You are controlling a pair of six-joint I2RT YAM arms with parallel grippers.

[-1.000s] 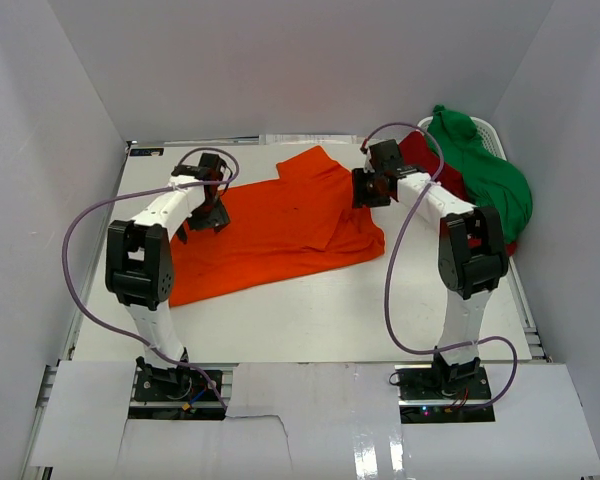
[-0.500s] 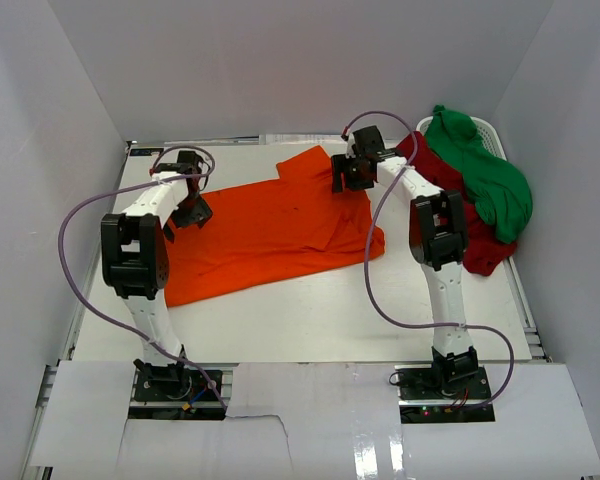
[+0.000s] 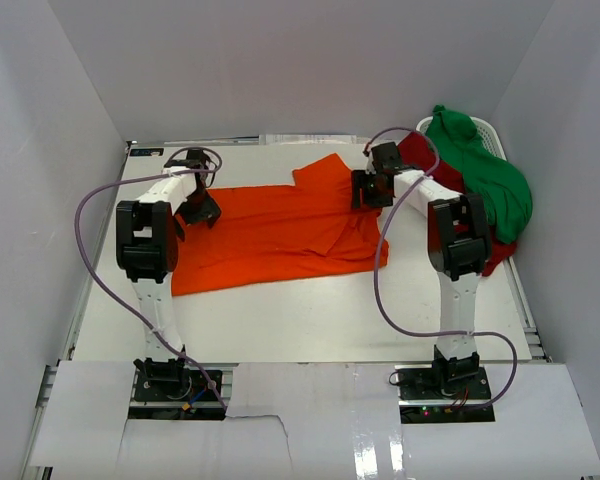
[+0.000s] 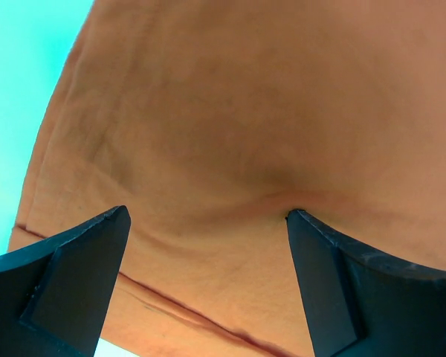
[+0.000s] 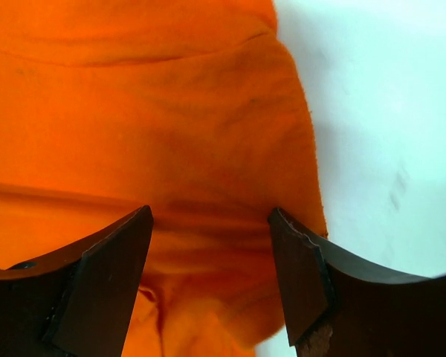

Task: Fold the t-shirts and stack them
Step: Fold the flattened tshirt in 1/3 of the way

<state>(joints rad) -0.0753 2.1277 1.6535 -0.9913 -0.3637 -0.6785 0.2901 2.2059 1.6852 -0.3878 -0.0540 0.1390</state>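
Looking down from the top camera, the orange t-shirt is seen spread flat across the far half of the table, one sleeve poking out toward the far side. The left gripper is set over the shirt's left end and the right gripper over its right end, so the cloth is bracketed between the two arms. At the far right corner the dark red t-shirt and the green t-shirt are heaped together, the green draped over the red, against a white basket whose rim can just be made out behind them. Purple cables are looped from both arms.

Over to the left wrist view: the left gripper is shown with its jaws spread wide and nothing caught between them. Orange fabric fills nearly the whole picture, a stitched hem runs along the near edge, and a strip of table is seen at the left, tinted turquoise here.

Now the right wrist view: the right gripper is also parted, both fingers held apart above the cloth, with no fold pinched. The shirt's rumpled edge is seen beneath and between the fingers, and bare white table is exposed to the right.
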